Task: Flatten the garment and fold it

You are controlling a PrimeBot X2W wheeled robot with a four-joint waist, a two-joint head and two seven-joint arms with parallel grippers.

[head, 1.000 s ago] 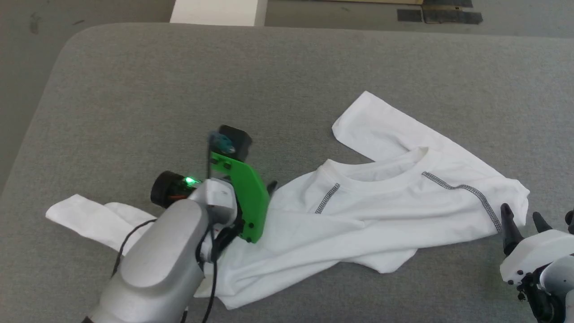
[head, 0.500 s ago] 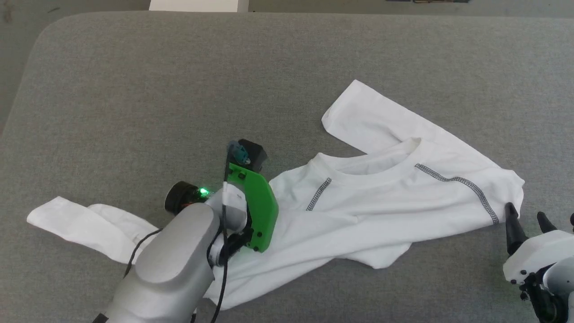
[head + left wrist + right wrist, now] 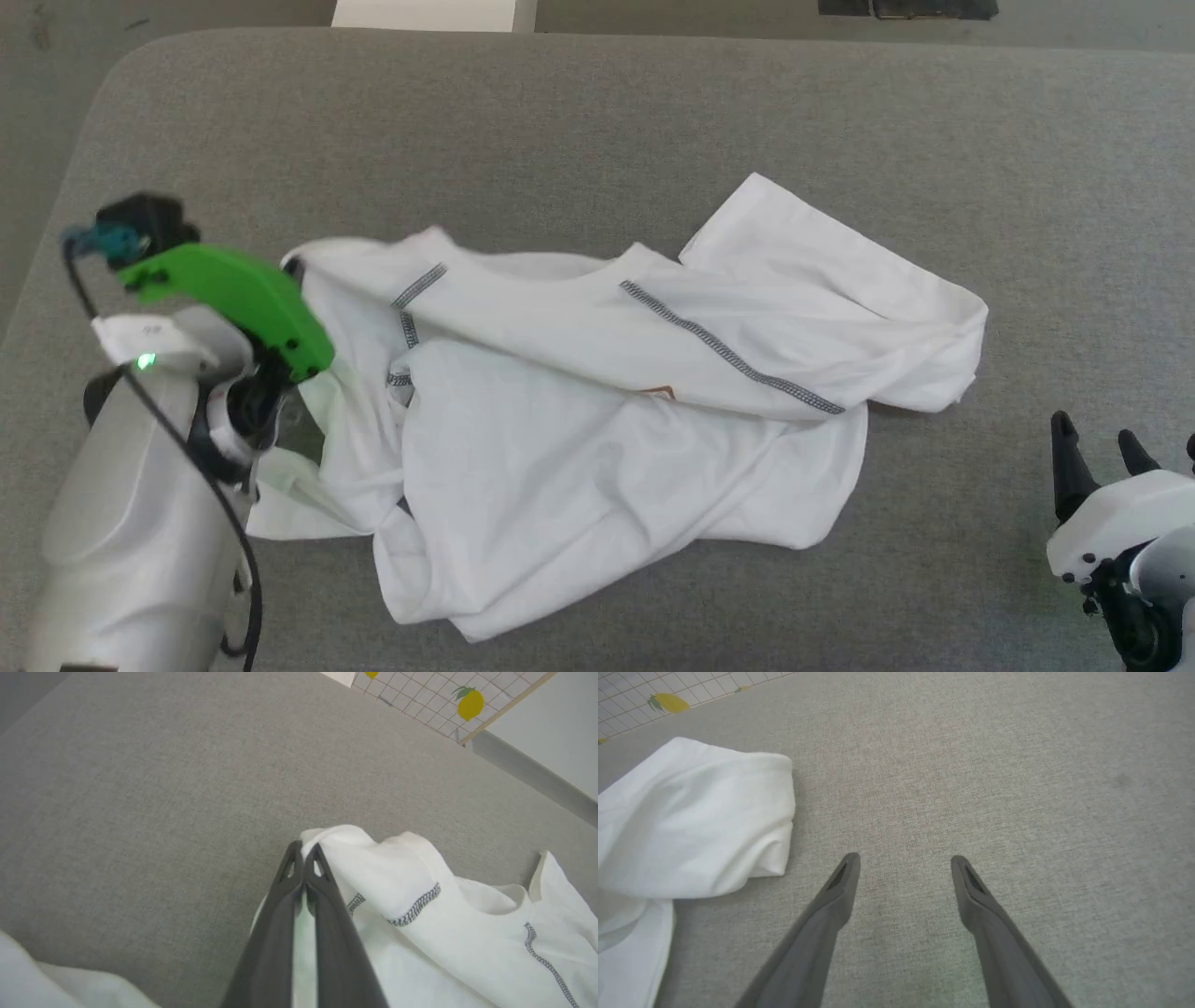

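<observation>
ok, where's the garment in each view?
Head view: garment centre, crumpled.
Left wrist view: garment lower right, fold pinched by left gripper, jaws shut.
Right wrist view: garment left edge, apart from right gripper, jaws open.
Shared landmark: grey tabletop beneath it in all three.

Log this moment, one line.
left gripper: shut on garment | right gripper: open, clear of garment | garment: crumpled, not folded

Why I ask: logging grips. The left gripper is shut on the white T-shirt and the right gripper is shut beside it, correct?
No: the right gripper is open beside the white T-shirt, fingers spread in the right wrist view. The left gripper is shut on it.
</observation>
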